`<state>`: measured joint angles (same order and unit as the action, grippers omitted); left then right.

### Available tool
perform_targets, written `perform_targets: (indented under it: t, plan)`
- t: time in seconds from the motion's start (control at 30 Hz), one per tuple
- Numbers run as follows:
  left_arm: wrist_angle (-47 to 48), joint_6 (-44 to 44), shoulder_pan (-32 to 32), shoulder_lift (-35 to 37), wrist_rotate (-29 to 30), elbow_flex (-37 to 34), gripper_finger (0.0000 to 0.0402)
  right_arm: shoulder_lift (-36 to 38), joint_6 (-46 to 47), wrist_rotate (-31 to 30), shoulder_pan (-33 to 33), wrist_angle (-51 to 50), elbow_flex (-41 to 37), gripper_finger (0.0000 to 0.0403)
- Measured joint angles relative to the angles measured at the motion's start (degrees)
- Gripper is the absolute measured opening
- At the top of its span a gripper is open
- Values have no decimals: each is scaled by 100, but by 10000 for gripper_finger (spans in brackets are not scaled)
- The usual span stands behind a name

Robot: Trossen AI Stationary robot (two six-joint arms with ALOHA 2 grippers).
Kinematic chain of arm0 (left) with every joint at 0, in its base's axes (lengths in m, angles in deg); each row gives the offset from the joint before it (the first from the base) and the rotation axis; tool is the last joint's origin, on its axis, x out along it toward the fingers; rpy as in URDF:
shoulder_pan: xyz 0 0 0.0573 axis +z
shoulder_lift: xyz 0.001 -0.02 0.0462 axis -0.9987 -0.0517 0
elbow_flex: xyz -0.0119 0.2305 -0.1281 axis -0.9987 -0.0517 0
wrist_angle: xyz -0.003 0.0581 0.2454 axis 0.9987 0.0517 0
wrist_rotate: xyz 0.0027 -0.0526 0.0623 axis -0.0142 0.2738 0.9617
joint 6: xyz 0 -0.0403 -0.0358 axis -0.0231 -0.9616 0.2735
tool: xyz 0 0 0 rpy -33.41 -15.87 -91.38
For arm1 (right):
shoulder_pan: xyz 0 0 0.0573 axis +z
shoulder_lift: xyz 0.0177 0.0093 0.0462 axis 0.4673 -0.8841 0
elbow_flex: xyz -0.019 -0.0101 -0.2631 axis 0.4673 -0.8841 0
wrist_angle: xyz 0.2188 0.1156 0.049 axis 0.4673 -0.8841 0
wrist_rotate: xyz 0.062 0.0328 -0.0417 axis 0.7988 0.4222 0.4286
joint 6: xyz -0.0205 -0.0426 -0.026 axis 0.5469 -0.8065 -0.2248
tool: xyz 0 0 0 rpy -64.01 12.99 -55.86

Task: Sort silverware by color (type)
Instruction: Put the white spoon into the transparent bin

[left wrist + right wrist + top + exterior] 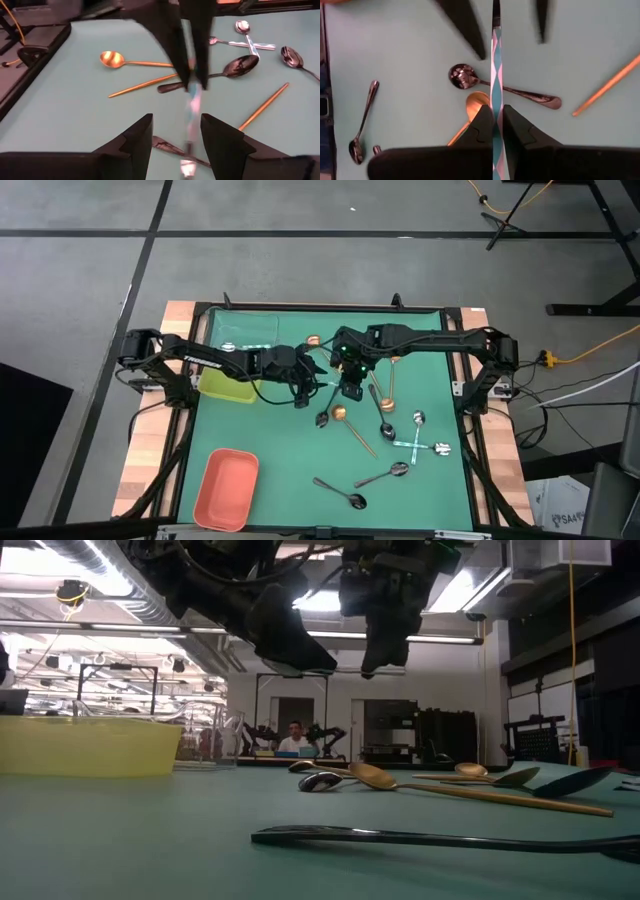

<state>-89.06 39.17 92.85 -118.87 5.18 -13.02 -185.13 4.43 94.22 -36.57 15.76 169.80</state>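
Note:
A shiny silver spoon (496,65) hangs above the green mat's middle, between my two grippers. My right gripper (497,117), coming from the table's right, is shut on it. My left gripper (176,119), coming from the left, is open, and its two fingers stand on either side of the spoon's other end (189,145) without touching it. In the high view the spoon (328,387) shows as a pale streak between the left gripper (303,393) and the right gripper (350,388). Several gold, dark and silver spoons lie flat on the mat below and to the right. My right gripper pinches the silver spoon's thin handle (496,102) between its two fingers. The fingers (175,55) slant down from the table's right. The spoon sticks out past them toward the left gripper, lifted clear of the mat.
A yellow-green tray (228,386) stands under the left arm, a clear tray (245,330) behind it, and a salmon tray (227,488) at the near left. A gold spoon (340,412) and a dark spoon (322,419) lie right below the grippers.

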Motion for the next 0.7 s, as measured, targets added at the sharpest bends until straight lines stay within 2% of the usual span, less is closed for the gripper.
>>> perform_targets:
  t: [0.27, 0.7]
  plan:
    - [291, -17, -1, 0, -54, 2, 160, 0, -28, -292, 205, -8, 0, 5]
    - [583, -148, -36, 0, -60, 2, 160, 0, -31, -343, 199, -12, 0, 5]
